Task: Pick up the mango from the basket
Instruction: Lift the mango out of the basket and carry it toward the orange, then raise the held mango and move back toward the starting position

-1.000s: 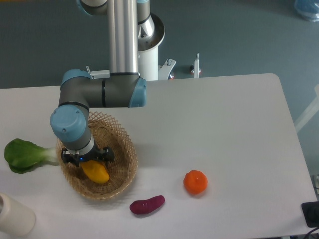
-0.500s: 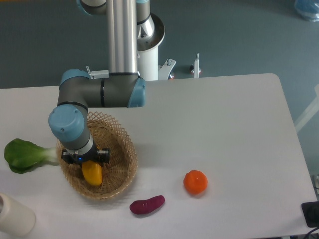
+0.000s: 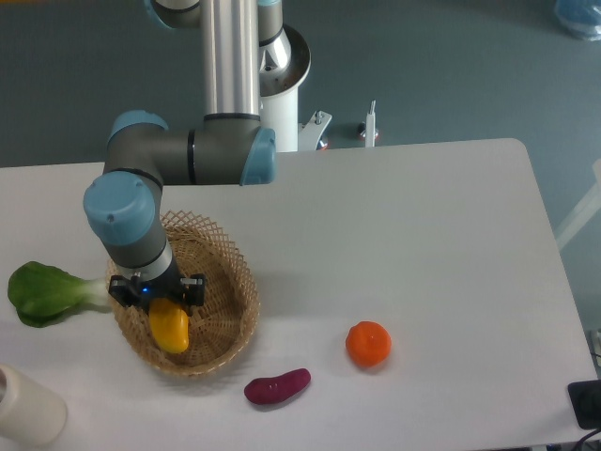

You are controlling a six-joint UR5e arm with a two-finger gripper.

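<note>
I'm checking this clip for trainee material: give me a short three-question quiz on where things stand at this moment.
1. True or false: the mango is over the basket.
2. Which item lies nearest the basket's front rim? A) orange fruit B) purple vegetable C) leafy green
3. Fill in: the gripper has its jaws on the ____ end of the mango.

Key: 1 true; 2 B; 3 upper, the end farther from the camera's near edge.
</note>
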